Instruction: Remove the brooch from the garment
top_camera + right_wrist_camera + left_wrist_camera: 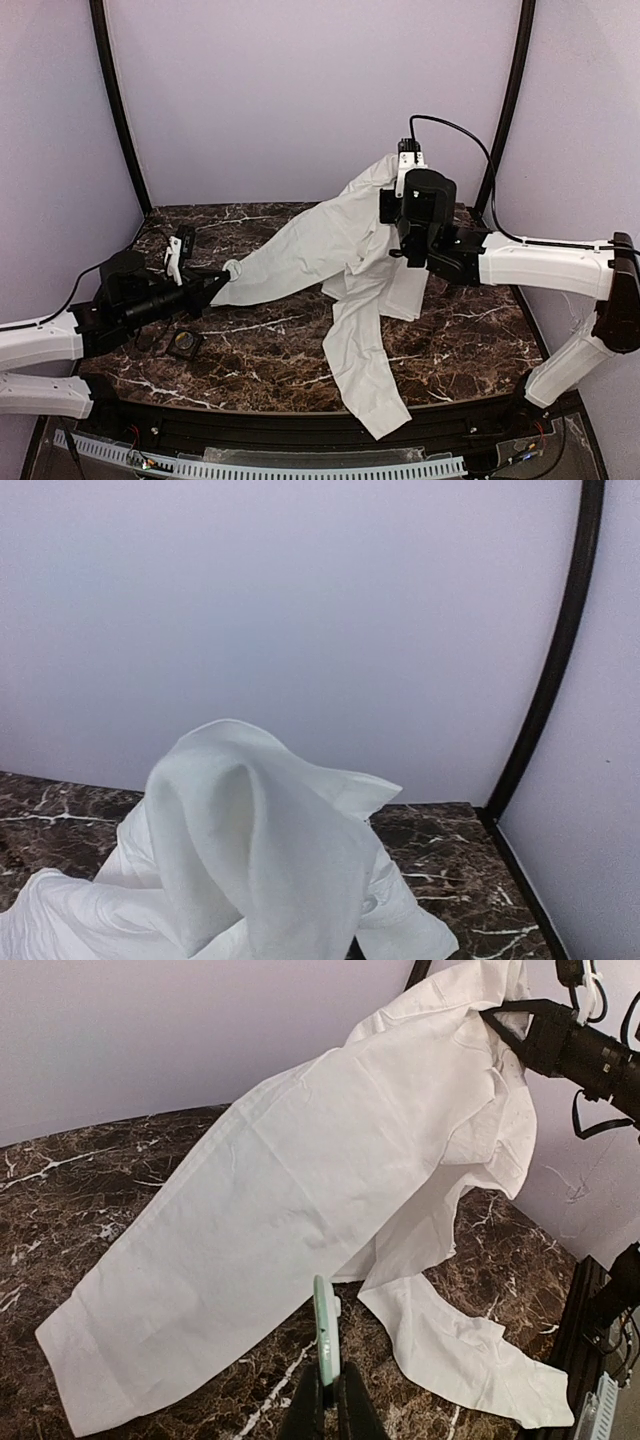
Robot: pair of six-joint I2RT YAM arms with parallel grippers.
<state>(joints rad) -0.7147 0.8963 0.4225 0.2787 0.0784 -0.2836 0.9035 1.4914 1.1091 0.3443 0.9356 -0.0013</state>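
Left claw is pinched narrow, and in its wrist view a thin pale-green disc stands edge-on between the tips. I take that to be the brooch, already clear of the cloth. The shirt lies beyond it, and the sleeve cuff sits just beside the claw at its 3 o'clock in the overhead view.

Over at the table's 1 o'clock the right claw is clamped on a bunch of shirt, hoisting it high. Its own camera shows only draped fabric.

The step now looks like delivery. The small black tray waits near the left claw, at about its 7 o'clock.

- Hold that pinch firm, because the grip is only on the disc's lower edge and a jolt could flick it out.
- Pull back from the cuff first so no fabric tags along.
- Swing over the tray, come down low inside its rim, and only then part the tips.
- The right arm should hold the shirt steady throughout.
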